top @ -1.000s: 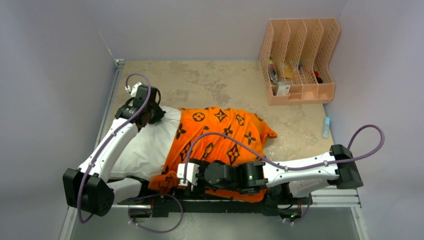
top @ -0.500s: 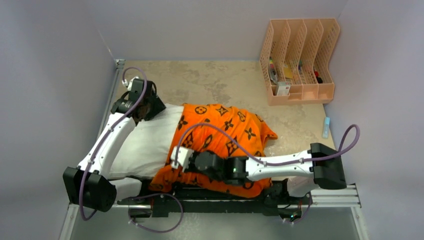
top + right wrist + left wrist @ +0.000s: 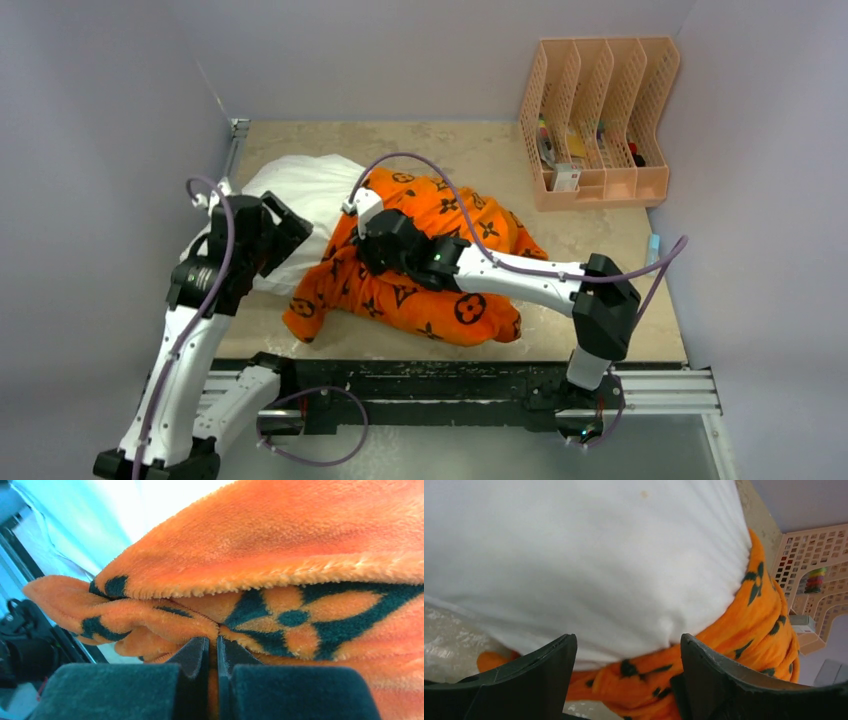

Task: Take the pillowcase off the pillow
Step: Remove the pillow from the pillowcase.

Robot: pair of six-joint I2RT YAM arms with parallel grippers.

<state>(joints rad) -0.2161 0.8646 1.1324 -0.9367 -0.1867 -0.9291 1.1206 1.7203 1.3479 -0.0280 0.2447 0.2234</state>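
Overhead, the white pillow point(image 3: 300, 190) lies at the left of the tabletop point(image 3: 470, 150), its far corner close to the left wall, and its right part is inside the orange pillowcase point(image 3: 420, 305), which spreads toward the middle and ends short of the near edge. Bare surface shows beyond the fabric, between it and the peach file rack point(image 3: 600, 110) in the far right corner, and in a strip along the front. The right arm reaches across the pillowcase, and this view hides the tips of the right gripper point(image 3: 372, 248) under its wrist. The right wrist camera shows them: the right gripper point(image 3: 213, 655) is pressed closed with a thin fold of orange plush pinched between its pads, near a black flower motif. The left gripper point(image 3: 283, 225) sits at the pillow's near left side. Its own camera shows the left gripper point(image 3: 626, 665) spread wide with nothing between its jaws, facing the bulging white pillow point(image 3: 589, 555) where the gathered hem of the pillowcase point(image 3: 764, 615) wraps it.
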